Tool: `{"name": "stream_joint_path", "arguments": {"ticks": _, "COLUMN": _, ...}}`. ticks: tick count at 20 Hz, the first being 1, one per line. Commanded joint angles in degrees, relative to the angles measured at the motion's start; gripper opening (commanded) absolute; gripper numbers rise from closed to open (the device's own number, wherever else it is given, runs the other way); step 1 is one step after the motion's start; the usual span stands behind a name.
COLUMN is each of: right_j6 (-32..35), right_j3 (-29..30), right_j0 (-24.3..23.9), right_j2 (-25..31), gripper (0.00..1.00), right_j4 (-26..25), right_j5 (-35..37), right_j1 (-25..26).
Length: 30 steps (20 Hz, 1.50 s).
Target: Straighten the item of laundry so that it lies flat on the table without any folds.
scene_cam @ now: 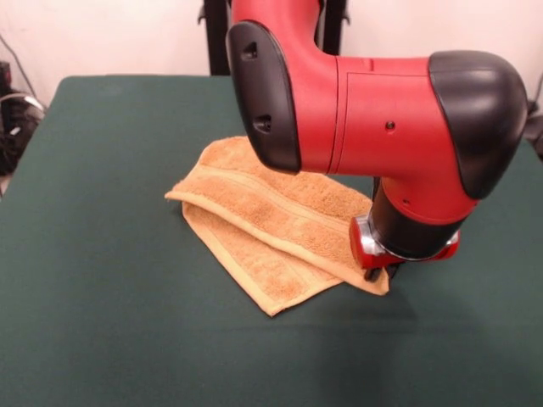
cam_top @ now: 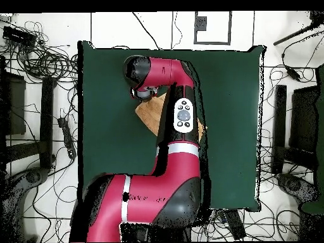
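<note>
The orange-tan towel (scene_cam: 271,222) lies folded over on itself near the middle of the dark green table (scene_cam: 102,288). One layer with ribbed bands lies across a lower layer that sticks out toward the front. My gripper (scene_cam: 373,273) is down at the towel's right corner, mostly hidden under the red wrist (scene_cam: 403,242), so its state does not show. In the overhead view the arm (cam_top: 180,114) covers most of the towel (cam_top: 154,114). The gripper sits hidden under the arm's head (cam_top: 144,76), and green table (cam_top: 234,126) shows on both sides.
The arm's big red and black elbow (scene_cam: 382,119) hangs over the towel's far part. Black stand posts (scene_cam: 216,38) rise behind the table. Cables (cam_top: 44,57) and dark equipment (cam_top: 297,120) lie on the floor around the table.
</note>
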Motion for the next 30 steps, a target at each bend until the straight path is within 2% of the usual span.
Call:
{"name": "stream_joint_path", "arguments": {"ticks": 1, "right_j6": 16.37, "right_j3": 1.45, "right_j0": 1.89, "right_j2": 2.41, "gripper": 0.00, "right_j4": 1.23, "right_j5": -4.78, "right_j1": 3.68}}
{"name": "stream_joint_path", "arguments": {"ticks": 8, "right_j6": 14.30, "right_j3": 1.28, "right_j0": 1.74, "right_j2": 2.27, "gripper": 0.00, "right_j4": 0.77, "right_j5": -3.23, "right_j1": 3.51}}
{"name": "stream_joint_path", "arguments": {"ticks": 12, "right_j6": 12.29, "right_j3": -0.35, "right_j0": 1.29, "right_j2": 2.21, "gripper": 0.00, "right_j4": 0.85, "right_j5": 0.80, "right_j1": 2.84}}
{"name": "stream_joint_path", "arguments": {"ticks": 14, "right_j6": 9.64, "right_j3": 0.24, "right_j0": 0.63, "right_j2": 2.50, "gripper": 0.00, "right_j4": 1.00, "right_j5": 3.05, "right_j1": 1.25}}
{"name": "stream_joint_path", "arguments": {"ticks": 20, "right_j6": -1.74, "right_j3": 7.00, "right_j0": -3.14, "right_j2": 3.27, "gripper": 0.00, "right_j4": 1.05, "right_j5": 7.22, "right_j1": -6.68}}
{"name": "stream_joint_path", "arguments": {"ticks": 26, "right_j6": -7.93, "right_j3": 10.69, "right_j0": -5.84, "right_j2": 3.05, "gripper": 0.00, "right_j4": -0.13, "right_j5": 11.77, "right_j1": -12.36}}
{"name": "stream_joint_path", "arguments": {"ticks": 30, "right_j6": -10.42, "right_j3": 9.19, "right_j0": -7.90, "right_j2": 4.01, "gripper": 0.00, "right_j4": -0.46, "right_j5": 19.25, "right_j1": -14.04}}
